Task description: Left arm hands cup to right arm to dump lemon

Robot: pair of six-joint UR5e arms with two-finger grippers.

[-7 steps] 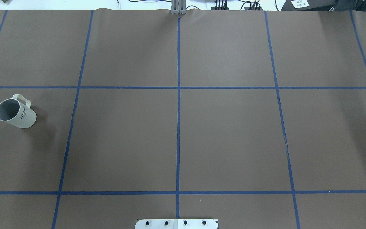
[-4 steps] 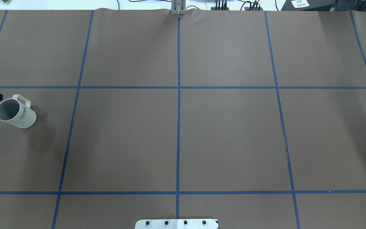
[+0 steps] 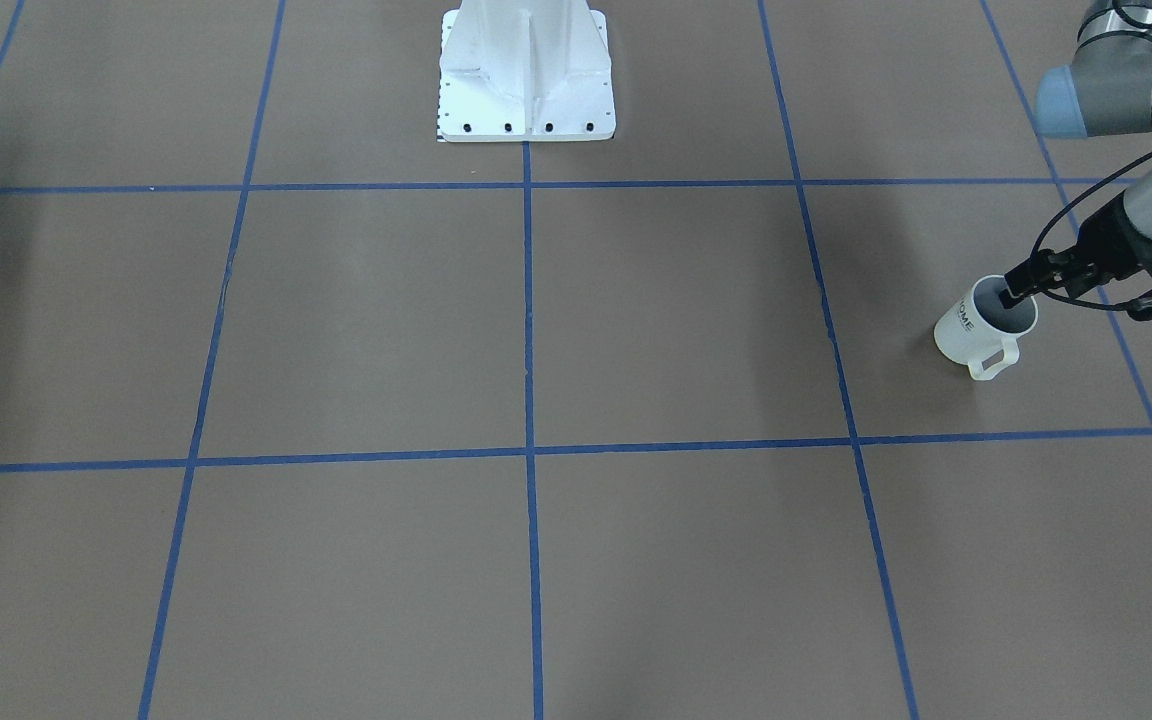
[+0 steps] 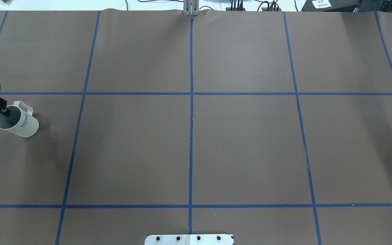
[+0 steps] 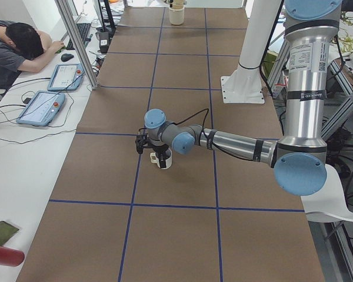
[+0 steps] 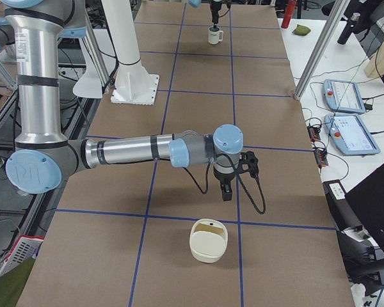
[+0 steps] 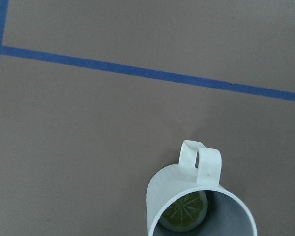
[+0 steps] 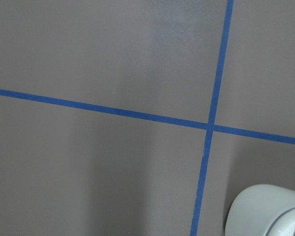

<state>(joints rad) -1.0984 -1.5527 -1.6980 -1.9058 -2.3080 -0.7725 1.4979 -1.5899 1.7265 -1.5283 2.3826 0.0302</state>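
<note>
The cup (image 7: 226, 211) is cut by the bottom edge, its rim hiding part of the lemon (image 7: 183, 212).

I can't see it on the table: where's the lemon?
The lemon lies inside the cup, as the left wrist view shows; the cup stands upright at the table's left end.

We saw a robotics lab, not a home or a kitchen. The worktop (image 4: 250, 153) was covered in brown paper and ruled into large squares with blue tape (image 4: 191, 136). A white bolted pedestal (image 3: 526, 70) stood at its edge. The silver-grey left arm (image 5: 241, 144) and right arm (image 6: 128, 152) reached out over the worktop. An aluminium frame post (image 5: 77, 41) rose at its side. On the white side desk (image 5: 23, 176) lay a cabled teach pendant (image 5: 42, 107), and a person (image 5: 12, 59) rested head-down there. More cables (image 4: 237, 5) ran along the far edge.
</note>
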